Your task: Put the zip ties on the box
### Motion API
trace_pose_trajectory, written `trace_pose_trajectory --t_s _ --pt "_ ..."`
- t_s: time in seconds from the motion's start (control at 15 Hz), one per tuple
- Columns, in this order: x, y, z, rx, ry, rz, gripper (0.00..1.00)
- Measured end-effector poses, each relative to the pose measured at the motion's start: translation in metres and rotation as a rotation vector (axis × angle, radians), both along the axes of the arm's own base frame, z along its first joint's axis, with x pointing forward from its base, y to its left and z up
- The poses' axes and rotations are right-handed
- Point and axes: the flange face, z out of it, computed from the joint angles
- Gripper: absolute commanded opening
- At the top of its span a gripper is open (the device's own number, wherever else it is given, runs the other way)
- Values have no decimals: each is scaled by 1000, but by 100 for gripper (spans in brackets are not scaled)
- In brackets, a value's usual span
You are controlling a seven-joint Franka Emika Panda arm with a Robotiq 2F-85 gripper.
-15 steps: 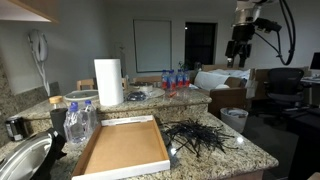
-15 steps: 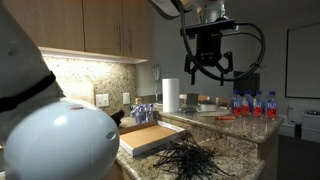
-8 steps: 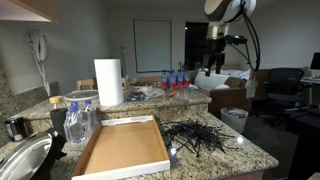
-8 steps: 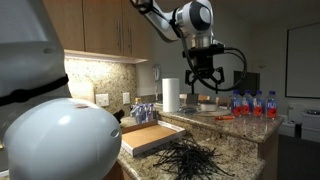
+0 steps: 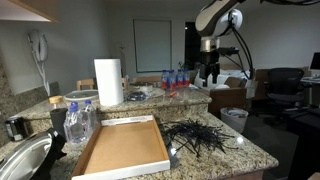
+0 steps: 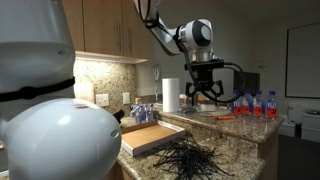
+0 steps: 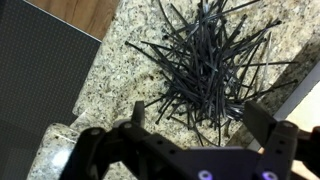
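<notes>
The zip ties [image 5: 203,138] are a spiky black tangle lying on the granite counter, right beside the box [image 5: 124,146], a wide shallow brown cardboard tray. Both show in the other exterior view too: the zip ties [image 6: 186,158] and the box [image 6: 150,136]. My gripper [image 5: 211,74] hangs open and empty high above the counter, well above the tangle; it also shows in an exterior view [image 6: 204,93]. In the wrist view the open gripper [image 7: 198,122] frames the zip ties [image 7: 208,60] far below, with the box corner [image 7: 308,95] at the right edge.
A paper towel roll [image 5: 108,82] stands behind the box. Clear water bottles [image 5: 78,122] and a round metal bowl [image 5: 22,162] sit beside it. Small bottles [image 5: 175,79] line a farther counter. The counter edge drops to a dark floor [image 7: 45,70].
The arm has swung over toward the counter and come down; the gripper now hangs lower and nearer the zip ties. The zip ties and box have not moved.
</notes>
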Motion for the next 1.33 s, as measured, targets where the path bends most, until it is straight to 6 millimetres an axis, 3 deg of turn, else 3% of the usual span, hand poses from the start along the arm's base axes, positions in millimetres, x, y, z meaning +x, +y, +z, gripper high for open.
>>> trace_pose_trajectory --t_s 0.27,0.47,0.93,1.33 --pt "0 1 0 0 0 2 100" --pt "8 12 -14 10 -24 -20 100" --pt "41 50 -92 18 -150 -121 100" --pt "45 66 -166 -25 -75 -43 100"
